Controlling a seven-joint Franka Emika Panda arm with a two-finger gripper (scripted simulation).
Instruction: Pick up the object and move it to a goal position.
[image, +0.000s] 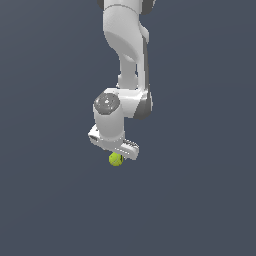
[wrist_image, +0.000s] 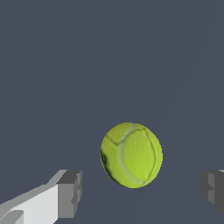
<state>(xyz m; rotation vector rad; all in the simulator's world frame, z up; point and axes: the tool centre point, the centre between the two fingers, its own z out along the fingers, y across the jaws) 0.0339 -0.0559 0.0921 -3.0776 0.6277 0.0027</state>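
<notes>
The object is a small yellow-green ball (image: 116, 159) with faint darker seams, seen just under the white gripper (image: 119, 152) in the exterior view. In the wrist view the ball (wrist_image: 131, 155) lies in the gap between the two grey fingertips (wrist_image: 70, 192), nearer to this one than to the other. The gripper (wrist_image: 142, 190) is open, with free space on both sides of the ball, and neither pad touches it. The hand points down over the ball. In the exterior view the fingers are mostly hidden behind the hand.
A plain dark grey-blue surface (image: 200, 200) fills both views. The white arm (image: 125, 45) comes down from the top of the exterior view. No other objects or goal marker show.
</notes>
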